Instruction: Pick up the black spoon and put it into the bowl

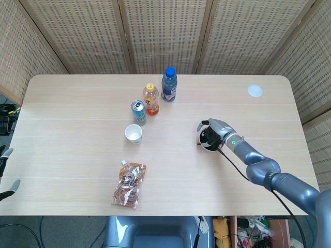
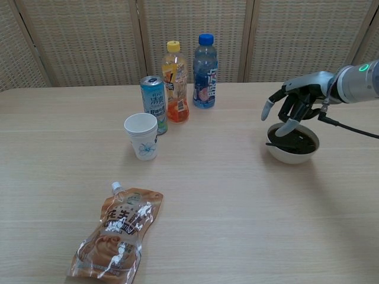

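A white bowl [image 2: 291, 156] with a dark inside stands on the right half of the table, also seen in the head view as the bowl [image 1: 205, 147]. The black spoon [image 2: 274, 144] lies in it, its thin handle reaching over the bowl's left rim. My right hand [image 2: 294, 105] hovers just above the bowl with its fingers spread and nothing in them; the head view shows the same right hand [image 1: 216, 129] over the bowl's far side. My left hand [image 1: 6, 173] hangs off the table's left edge, only its parted fingertips showing.
At mid-table stand a blue-capped bottle [image 2: 205, 71], an orange drink bottle [image 2: 174, 82], a can [image 2: 153, 104] and a paper cup [image 2: 143, 136]. A brown pouch [image 2: 118, 233] lies near the front edge. A white lid [image 1: 255, 91] sits at the far right corner.
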### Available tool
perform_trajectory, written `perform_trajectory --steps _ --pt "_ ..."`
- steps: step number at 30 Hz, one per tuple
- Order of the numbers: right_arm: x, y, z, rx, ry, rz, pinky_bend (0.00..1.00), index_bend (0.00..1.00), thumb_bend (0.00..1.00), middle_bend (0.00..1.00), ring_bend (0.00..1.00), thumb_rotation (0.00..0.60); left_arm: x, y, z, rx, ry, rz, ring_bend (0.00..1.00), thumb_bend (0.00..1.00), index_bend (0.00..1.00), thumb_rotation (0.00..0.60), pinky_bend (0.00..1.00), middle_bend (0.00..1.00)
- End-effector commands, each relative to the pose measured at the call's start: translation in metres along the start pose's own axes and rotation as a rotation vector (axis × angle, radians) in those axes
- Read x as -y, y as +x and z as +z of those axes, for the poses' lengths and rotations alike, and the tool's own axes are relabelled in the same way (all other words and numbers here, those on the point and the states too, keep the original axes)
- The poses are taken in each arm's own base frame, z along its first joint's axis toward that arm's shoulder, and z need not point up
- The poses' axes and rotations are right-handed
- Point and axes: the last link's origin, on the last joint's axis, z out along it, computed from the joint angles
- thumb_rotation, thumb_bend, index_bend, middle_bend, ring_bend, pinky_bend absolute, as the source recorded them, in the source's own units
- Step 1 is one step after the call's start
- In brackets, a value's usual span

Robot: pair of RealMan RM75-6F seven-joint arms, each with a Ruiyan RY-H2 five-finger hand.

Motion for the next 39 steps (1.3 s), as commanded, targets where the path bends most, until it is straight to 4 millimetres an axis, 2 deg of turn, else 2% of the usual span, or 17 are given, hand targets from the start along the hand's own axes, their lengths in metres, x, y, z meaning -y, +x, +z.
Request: perform_trajectory --steps 1,3,6,10,14,17,21,25,27,29,39 --pt "0.002 0.008 -0.014 -0.041 0.026 0.026 0.97 0.37 0.0 0.73 0.83 0.6 0.001 0.001 0.0 -0.006 0.001 -0.003 0.01 0.33 0.0 0.6 0.0 0.0" --pt "0.003 0.012 -0.023 -0.071 0.043 0.059 0.9 0.36 0.0 0.63 0.74 0.6 0.002 0.002 0.0 -0.011 0.002 -0.004 0.01 0.33 0.0 0.6 0.0 0.0" --pt "0.0 0.018 -0.041 -0.133 0.064 0.073 0.8 0.37 0.0 0.53 0.61 0.6 0.004 0.002 0.001 -0.017 0.001 -0.007 0.01 0.33 0.0 0.6 0.0 0.0" --pt "-0.007 0.019 -0.07 -0.238 0.081 0.098 0.73 0.36 0.01 0.47 0.5 0.6 0.005 0.003 0.003 -0.028 0.0 -0.008 0.0 0.33 0.0 0.6 0.0 0.0" --pt "-0.017 0.018 -0.1 -0.354 0.081 0.075 0.65 0.37 0.15 0.43 0.43 0.6 0.005 0.002 0.006 -0.032 -0.003 -0.012 0.0 0.33 0.0 0.6 0.0 0.0" --pt "-0.026 0.017 -0.117 -0.441 0.064 0.007 0.6 0.37 0.19 0.4 0.39 0.6 0.005 0.002 0.008 -0.043 -0.005 -0.011 0.0 0.33 0.0 0.6 0.0 0.0" --pt "-0.038 0.008 -0.14 -0.576 0.029 -0.121 0.54 0.37 0.2 0.35 0.33 0.6 0.002 0.003 0.011 -0.062 -0.016 -0.006 0.0 0.33 0.0 0.6 0.0 0.0" --pt "-0.048 -0.003 -0.159 -0.638 -0.006 -0.207 0.45 0.37 0.21 0.31 0.25 0.6 -0.003 0.001 0.013 -0.078 -0.034 0.005 0.0 0.33 0.0 0.6 0.0 0.0" --pt "-0.053 -0.009 -0.167 -0.65 -0.024 -0.25 0.34 0.37 0.21 0.26 0.17 0.6 -0.005 0.0 0.012 -0.083 -0.041 0.003 0.0 0.33 0.0 0.6 0.0 0.0" --pt "-0.059 -0.018 -0.176 -0.652 -0.043 -0.292 0.27 0.36 0.21 0.23 0.12 0.6 -0.007 -0.003 0.012 -0.086 -0.049 0.001 0.0 0.33 0.0 0.6 0.0 0.0" --pt "-0.079 -0.054 -0.21 -0.657 -0.138 -0.412 0.18 0.29 0.21 0.15 0.04 0.6 -0.015 -0.008 -0.003 -0.094 -0.066 -0.004 0.0 0.33 0.0 0.6 0.0 0.0"
